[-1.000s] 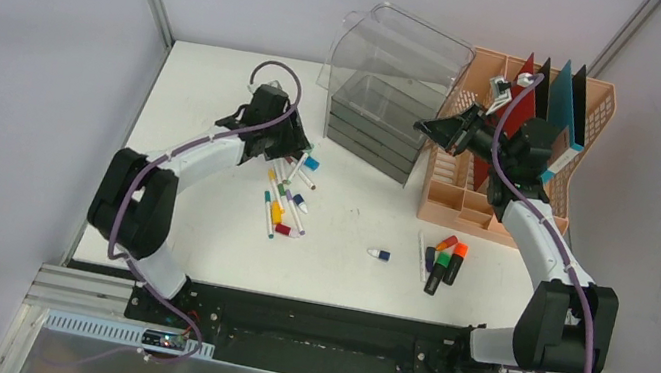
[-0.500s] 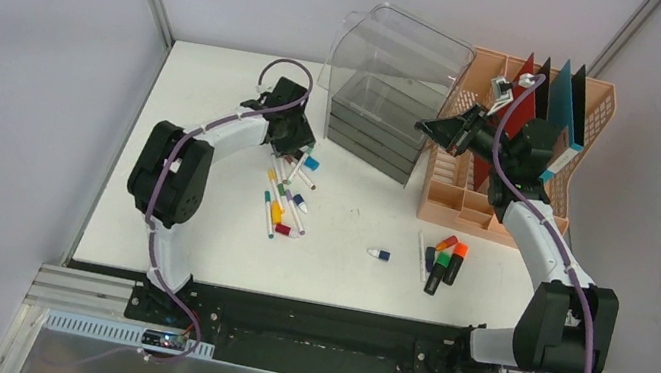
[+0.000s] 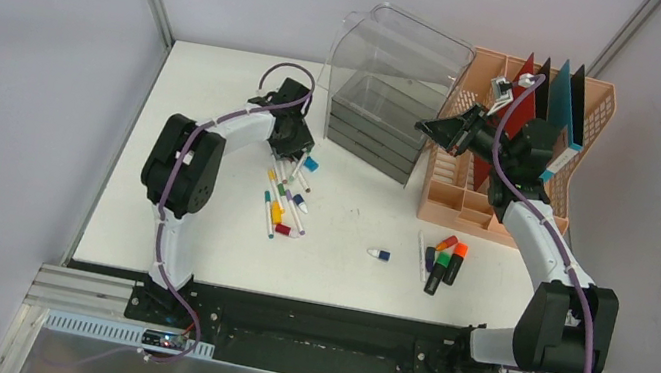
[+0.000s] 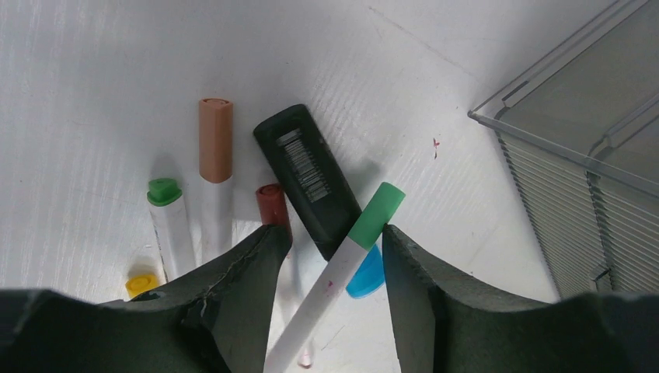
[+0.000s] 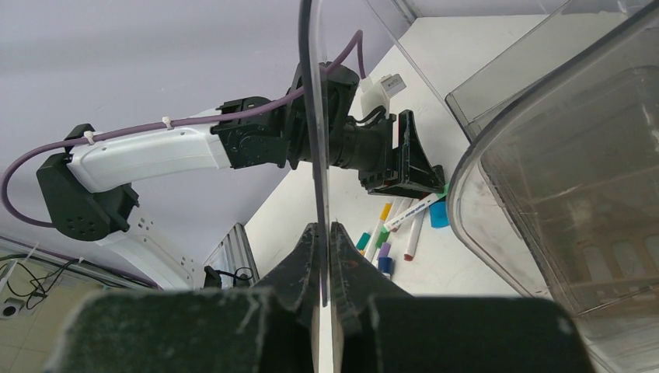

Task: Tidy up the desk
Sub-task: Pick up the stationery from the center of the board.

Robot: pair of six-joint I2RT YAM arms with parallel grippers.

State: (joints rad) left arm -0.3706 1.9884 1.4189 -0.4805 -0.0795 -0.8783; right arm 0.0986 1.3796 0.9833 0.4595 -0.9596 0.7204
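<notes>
The white desk lies flat, its rail nearest. Left of the middle, the left gripper is half open around a green-capped pen, not squeezing it. Farther back on the right, the right gripper pinches the thin edge of the clear cover.

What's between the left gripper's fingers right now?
Left wrist view: a green-capped white marker lies between the fingers of the open left gripper, touching neither, a blue cap beside it.

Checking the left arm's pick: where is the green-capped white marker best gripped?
Grip the green-capped marker on its white barrel, from above, fingers either side: it lies slanted across the black barcoded object, and the left gripper straddles that barrel, open.
</notes>
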